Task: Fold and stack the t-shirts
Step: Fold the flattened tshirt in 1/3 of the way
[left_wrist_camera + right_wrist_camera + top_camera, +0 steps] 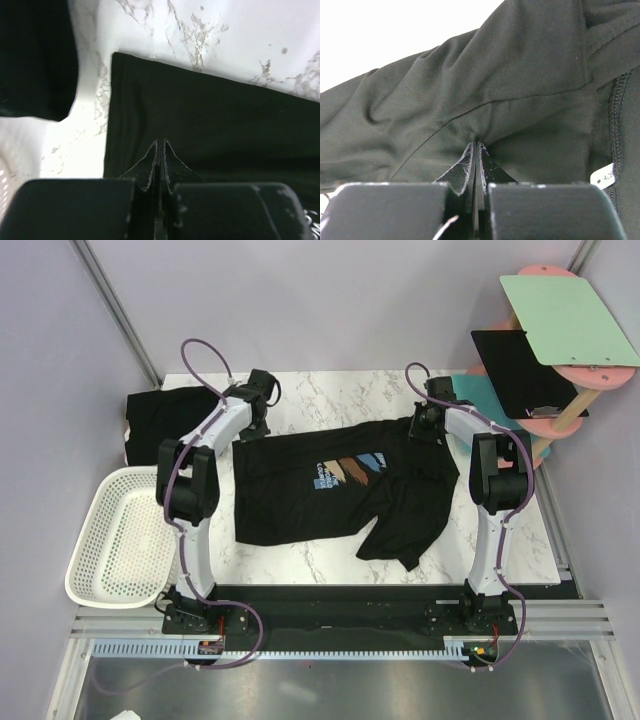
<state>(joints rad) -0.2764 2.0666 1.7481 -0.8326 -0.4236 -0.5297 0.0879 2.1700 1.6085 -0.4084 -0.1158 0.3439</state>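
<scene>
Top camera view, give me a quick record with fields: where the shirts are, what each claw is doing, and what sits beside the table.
printed t-shirt: spread on the marble table, print up
second t-shirt: folded at the far left corner
left claw: shut above the printed t-shirt near its far left corner
right claw: shut on the printed t-shirt near its collar
basket: white, at the table's left side

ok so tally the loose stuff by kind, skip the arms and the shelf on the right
t-shirts: 2 (the printed t-shirt spread out mid-table, the plain black t-shirt folded at the far left)
white basket: 1
total: 3
</scene>
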